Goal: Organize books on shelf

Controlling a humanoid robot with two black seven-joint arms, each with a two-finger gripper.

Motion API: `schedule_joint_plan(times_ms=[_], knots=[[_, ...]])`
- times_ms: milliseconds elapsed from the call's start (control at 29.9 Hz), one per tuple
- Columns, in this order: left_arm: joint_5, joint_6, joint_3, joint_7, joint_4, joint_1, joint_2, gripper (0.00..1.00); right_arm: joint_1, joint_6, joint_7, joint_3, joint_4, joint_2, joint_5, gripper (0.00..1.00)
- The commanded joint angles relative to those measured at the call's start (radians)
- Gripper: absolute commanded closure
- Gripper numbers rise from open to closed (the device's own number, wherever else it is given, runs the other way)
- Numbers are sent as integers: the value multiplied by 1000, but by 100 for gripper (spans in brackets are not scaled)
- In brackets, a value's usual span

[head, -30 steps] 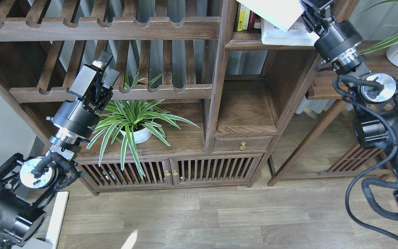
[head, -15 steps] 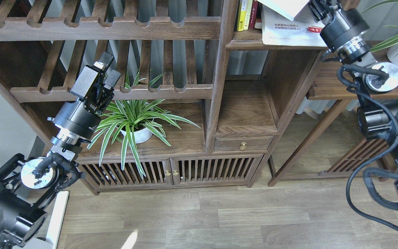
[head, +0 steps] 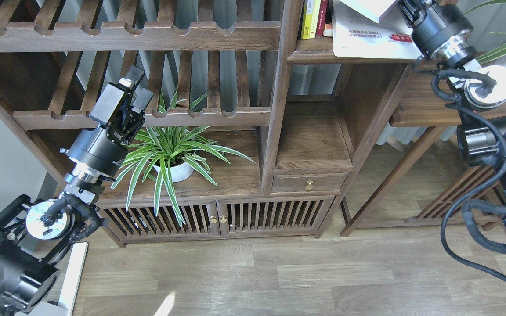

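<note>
My right gripper [head: 404, 8] at the top edge clamps a pale white paperback [head: 369, 7], tilted above the large white book with a small red label [head: 369, 37] lying on the dark walnut shelf board [head: 323, 55]. My left gripper [head: 135, 90] hangs with fingers apart, empty, by the slatted rack [head: 191, 116]

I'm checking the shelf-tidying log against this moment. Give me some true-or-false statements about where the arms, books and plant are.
1. The right gripper is up at the top shelf beside a white book. True, though its fingers run out of view, so its grip cannot be judged.
2. The left gripper holds a book. False: it is empty, in front of the slatted rack.
3. A large white book with a red label lies flat on the top shelf. True.
4. The potted plant stands on the floor. False: it stands on the cabinet top.
5. The small drawer is pulled open. False: it is closed.
</note>
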Motion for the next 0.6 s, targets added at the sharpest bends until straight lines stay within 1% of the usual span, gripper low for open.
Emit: schedule_joint_plan(times_ms=[0, 234, 568], knots=[[0, 0, 2, 0, 1, 2, -1, 2, 24, -5, 0, -3, -18, 4, 0, 95], [0, 0, 3, 0, 1, 8, -6, 2, 65, -27, 0, -6, -53, 18, -21, 95], [2, 0, 3, 0, 1, 10, -6, 1, 91, -28, 7, -9, -84, 53, -47, 93]])
